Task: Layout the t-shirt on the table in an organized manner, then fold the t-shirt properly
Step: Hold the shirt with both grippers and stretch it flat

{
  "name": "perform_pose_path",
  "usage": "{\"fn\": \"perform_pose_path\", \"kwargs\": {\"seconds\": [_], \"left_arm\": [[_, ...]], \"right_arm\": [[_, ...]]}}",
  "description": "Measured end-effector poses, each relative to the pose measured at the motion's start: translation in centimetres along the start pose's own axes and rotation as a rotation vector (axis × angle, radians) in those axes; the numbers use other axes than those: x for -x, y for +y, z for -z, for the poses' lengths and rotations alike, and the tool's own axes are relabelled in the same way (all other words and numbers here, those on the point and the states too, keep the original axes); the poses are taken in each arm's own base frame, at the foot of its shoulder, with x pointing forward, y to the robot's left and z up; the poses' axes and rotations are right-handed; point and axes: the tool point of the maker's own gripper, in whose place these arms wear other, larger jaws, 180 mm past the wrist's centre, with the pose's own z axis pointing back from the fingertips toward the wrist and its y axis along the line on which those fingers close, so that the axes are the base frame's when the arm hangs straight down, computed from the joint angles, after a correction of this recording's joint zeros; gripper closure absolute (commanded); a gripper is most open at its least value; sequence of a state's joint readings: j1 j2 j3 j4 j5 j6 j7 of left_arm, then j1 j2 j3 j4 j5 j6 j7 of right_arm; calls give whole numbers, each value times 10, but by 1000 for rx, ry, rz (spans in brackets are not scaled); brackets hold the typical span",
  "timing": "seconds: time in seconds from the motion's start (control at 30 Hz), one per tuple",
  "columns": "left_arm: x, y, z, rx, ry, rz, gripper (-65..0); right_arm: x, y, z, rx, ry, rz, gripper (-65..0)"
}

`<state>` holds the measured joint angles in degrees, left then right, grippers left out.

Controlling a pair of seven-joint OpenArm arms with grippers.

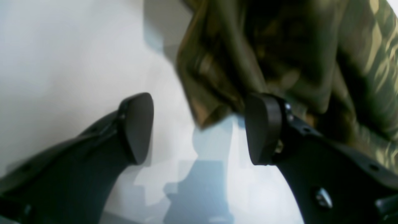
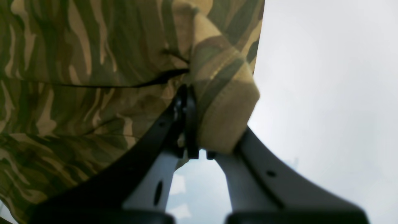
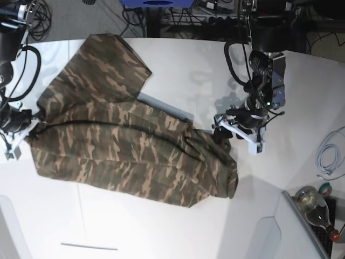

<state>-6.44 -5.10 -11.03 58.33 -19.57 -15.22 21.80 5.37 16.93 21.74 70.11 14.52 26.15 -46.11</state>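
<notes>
T-shirt (image 3: 129, 145) looks limp and slippery: my right gripper (image 2: 189, 124) pinches its 9 o'clock edge, left gripper (image 1: 199, 127) gapes empty, so I'd grab the 3 o'clock hem.

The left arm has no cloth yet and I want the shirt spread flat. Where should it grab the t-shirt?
Probably the bunched edge of the t-shirt nearest the open left gripper, approached from that side; the right gripper pins the opposite end.

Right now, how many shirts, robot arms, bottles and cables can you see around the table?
Shirt: 1
Robot arms: 2, left arm and right arm
Bottle: 1
White cable: 1
Total: 5
</notes>
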Motion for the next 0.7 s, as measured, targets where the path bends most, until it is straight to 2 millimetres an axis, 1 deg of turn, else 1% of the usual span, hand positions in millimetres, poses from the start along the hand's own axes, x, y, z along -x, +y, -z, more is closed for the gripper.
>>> {"fn": "perform_pose_path", "kwargs": {"seconds": [0.13,0.17,0.2,0.27,0.3,0.33,0.4,0.43,0.5,0.53,0.57,0.6,0.67,0.7], "left_arm": [[-9,-8,15,14,-2,-24,-423],[-9,-11,19,18,5,-31,-408],[-9,-11,23,19,6,-41,-364],[-7,-12,29,23,28,-58,-188],[-4,-11,30,22,38,-60,-77],[-5,-9,29,17,40,-59,0],[-6,-3,24,17,49,-44,0],[-6,1,18,9,79,-16,0],[-13,15,5,-28,149,40,0],[-22,24,-4,-50,183,78,0],[-38,30,-13,-69,182,113,0],[-59,33,-23,-84,170,155,0],[-105,26,-41,-91,101,232,0],[-124,23,-50,-95,72,263,0]], "right_arm": [[1,0,0,2,2,-1,-6],[0,0,0,2,1,-1,-6],[0,0,0,2,1,-1,-6],[1,-1,0,2,3,-1,-6],[1,-1,0,2,3,0,-6],[1,-1,0,3,4,-1,-6],[0,0,0,0,1,0,-6],[-1,0,0,1,0,0,-6],[-5,0,0,1,-2,-1,-6],[-9,-1,-1,5,-6,-4,-6],[-13,-1,-1,7,-14,-6,-6],[-22,-1,-2,6,-30,-6,-6],[-42,4,-3,0,-56,-29,-6],[-51,7,-2,-3,-62,-53,-6]]}}
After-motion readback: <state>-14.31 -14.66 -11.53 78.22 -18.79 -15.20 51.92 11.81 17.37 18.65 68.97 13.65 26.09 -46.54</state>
